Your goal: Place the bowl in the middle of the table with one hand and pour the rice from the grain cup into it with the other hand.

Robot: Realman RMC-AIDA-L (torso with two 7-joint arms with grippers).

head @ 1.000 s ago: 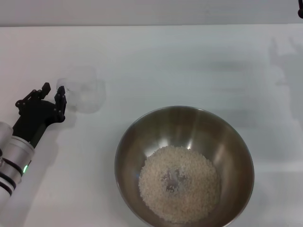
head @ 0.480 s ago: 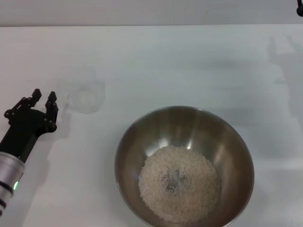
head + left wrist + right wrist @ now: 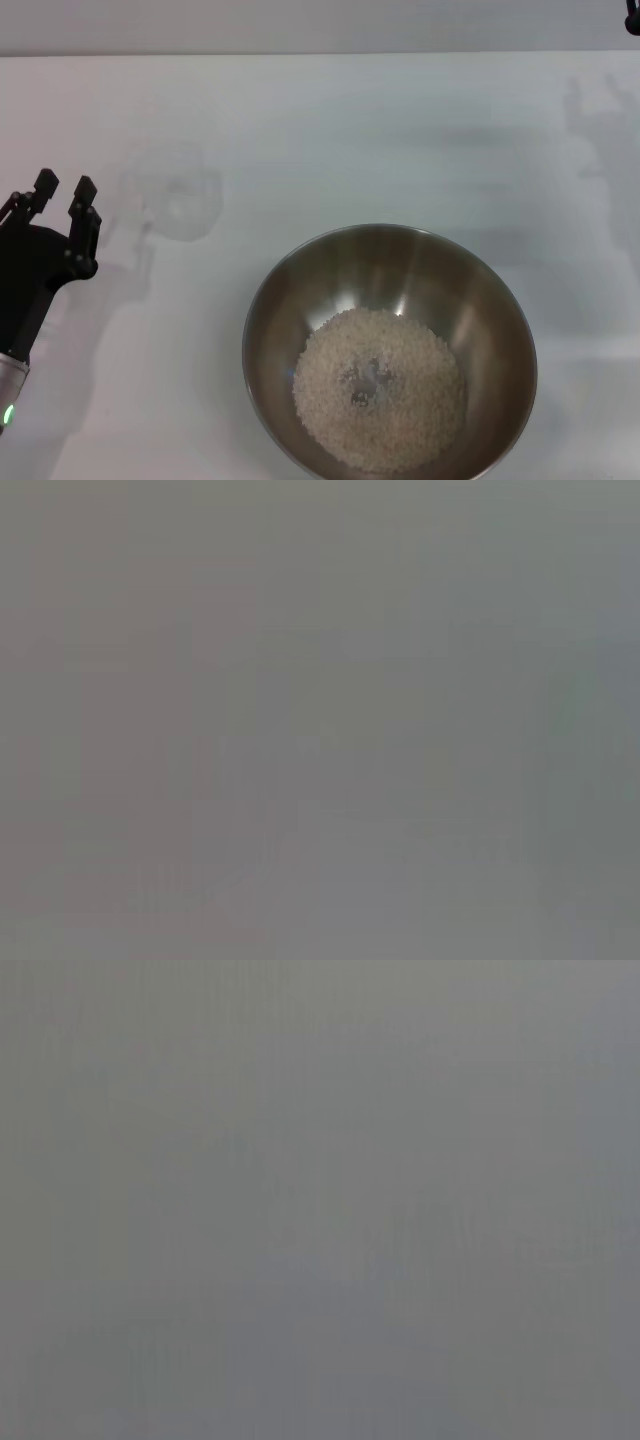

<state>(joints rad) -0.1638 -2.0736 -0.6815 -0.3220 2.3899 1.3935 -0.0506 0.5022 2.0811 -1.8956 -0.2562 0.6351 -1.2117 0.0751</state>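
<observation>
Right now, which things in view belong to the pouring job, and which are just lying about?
Belongs to the job:
bowl
rice heaped in it
grain cup, standing empty
table
left hand, open beside the cup

Lying about:
nothing else visible

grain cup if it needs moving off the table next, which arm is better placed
Left, probably. The left gripper hovers open beside the grain cup, which stands empty on the table. Only a dark bit of the right arm shows at the far right corner. The rice is already in the bowl.
</observation>
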